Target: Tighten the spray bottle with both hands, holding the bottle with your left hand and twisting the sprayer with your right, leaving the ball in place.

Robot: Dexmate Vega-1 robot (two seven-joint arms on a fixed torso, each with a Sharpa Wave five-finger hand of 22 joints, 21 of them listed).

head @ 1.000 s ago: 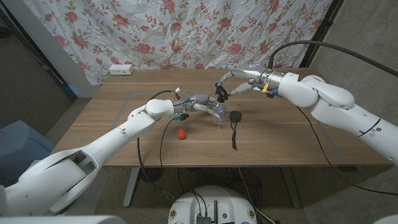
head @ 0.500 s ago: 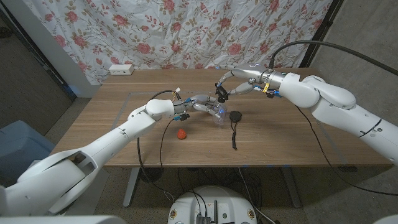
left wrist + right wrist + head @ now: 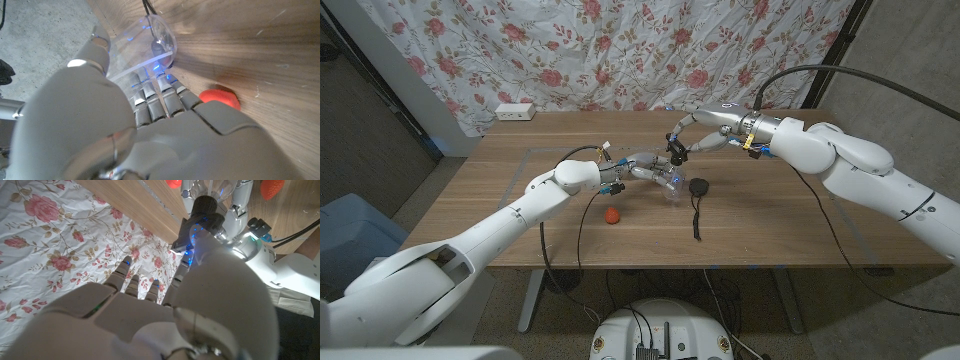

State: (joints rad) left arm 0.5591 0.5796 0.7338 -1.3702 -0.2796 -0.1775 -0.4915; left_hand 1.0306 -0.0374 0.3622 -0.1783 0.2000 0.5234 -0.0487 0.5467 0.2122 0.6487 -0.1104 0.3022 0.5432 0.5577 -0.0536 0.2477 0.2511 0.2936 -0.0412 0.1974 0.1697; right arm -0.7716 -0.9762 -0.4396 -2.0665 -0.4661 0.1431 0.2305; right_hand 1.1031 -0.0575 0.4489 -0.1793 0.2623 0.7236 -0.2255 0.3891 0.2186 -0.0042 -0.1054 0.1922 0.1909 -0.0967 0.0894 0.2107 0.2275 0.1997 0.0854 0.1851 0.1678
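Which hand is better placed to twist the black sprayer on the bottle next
The right hand: its fingers already sit at the black sprayer head. The left hand is busy gripping the clear plastic spray bottle, so it should probably stay put.

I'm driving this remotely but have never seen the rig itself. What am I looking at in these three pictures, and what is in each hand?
The wide picture comes from a camera on the robot's head, looking down at a wooden table. Two white arms reach in, each ending in a hand with fingers. The other two pictures come from cameras on the wrists, looking along the palm side of each hand.

The left hand holds a clear spray bottle. The right hand has its fingers on the black sprayer on top. A small red ball lies on the table near the left arm, and a black round thing with a cable lies beside the bottle.
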